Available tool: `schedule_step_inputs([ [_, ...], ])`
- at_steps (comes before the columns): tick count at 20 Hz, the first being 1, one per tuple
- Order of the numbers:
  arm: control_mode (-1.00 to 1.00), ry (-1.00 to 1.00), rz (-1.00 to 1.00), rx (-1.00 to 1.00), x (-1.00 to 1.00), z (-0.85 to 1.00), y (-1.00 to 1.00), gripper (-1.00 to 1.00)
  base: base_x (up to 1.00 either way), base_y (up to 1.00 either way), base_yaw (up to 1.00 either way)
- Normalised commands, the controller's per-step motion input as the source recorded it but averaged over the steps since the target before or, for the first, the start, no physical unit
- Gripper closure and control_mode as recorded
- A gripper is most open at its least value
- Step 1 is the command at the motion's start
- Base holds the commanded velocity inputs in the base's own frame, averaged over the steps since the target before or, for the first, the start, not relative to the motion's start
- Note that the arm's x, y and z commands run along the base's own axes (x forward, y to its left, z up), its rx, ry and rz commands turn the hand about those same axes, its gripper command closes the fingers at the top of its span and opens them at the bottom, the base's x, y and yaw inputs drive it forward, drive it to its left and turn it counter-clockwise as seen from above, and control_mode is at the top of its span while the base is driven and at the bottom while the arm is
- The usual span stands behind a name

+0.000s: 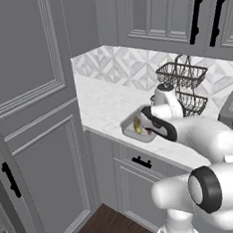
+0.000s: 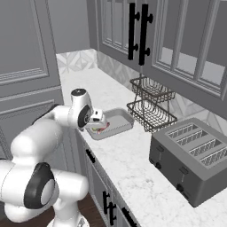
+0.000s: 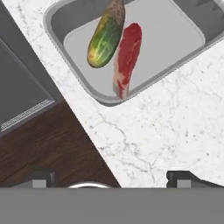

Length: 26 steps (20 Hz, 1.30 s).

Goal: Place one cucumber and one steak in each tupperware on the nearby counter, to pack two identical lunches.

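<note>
A grey tupperware (image 3: 175, 39) sits on the white marble counter (image 3: 175, 127) near its front edge. Inside it, a green cucumber (image 3: 105, 37) lies side by side with a red steak (image 3: 127, 57), the two touching. My gripper (image 3: 111, 179) hovers open just above and to the near side of the container, with nothing between its fingers. From the right base view the gripper (image 2: 98, 122) hangs over the near end of the tupperware (image 2: 119, 116), and the steak (image 2: 103, 128) peeks out beneath it. The left base view shows the cucumber (image 1: 137, 125) in the tupperware (image 1: 126, 123), partly behind my arm.
A two-tier wire basket rack (image 2: 150, 104) stands against the backsplash just behind the container. Further right on the counter is a grey toaster (image 2: 193, 155). A tall grey cabinet (image 1: 34, 120) borders the counter's left end. Dark wood floor (image 3: 39, 148) lies below the counter edge.
</note>
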Motion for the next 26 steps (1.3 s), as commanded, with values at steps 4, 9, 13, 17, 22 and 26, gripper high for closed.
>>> schedule_step_inputs([
  [4, -1.00, -0.13, 0.01, 0.12, -0.51, 0.09, 0.02, -1.00, 0.00, 0.00, 0.00],
  [9, -1.00, 0.00, 0.00, 0.00, -0.71, 0.38, 0.10, -1.00, 0.00, 0.00, 0.00],
  [13, -1.00, 0.00, 0.00, 0.00, -0.76, 0.36, 0.35, -1.00, 0.00, 0.00, 0.00],
  [17, -1.00, 0.01, -0.04, -0.01, -0.53, 0.29, 0.47, -1.00, 0.00, 0.00, 0.00],
  [22, -1.00, 0.03, -0.07, 0.00, -0.65, 0.28, 0.12, -1.00, 0.00, 0.00, 0.00],
  [26, -1.00, 0.03, 0.00, 0.00, -0.53, 0.13, 0.00, -1.00, 0.00, 0.00, 0.00],
])
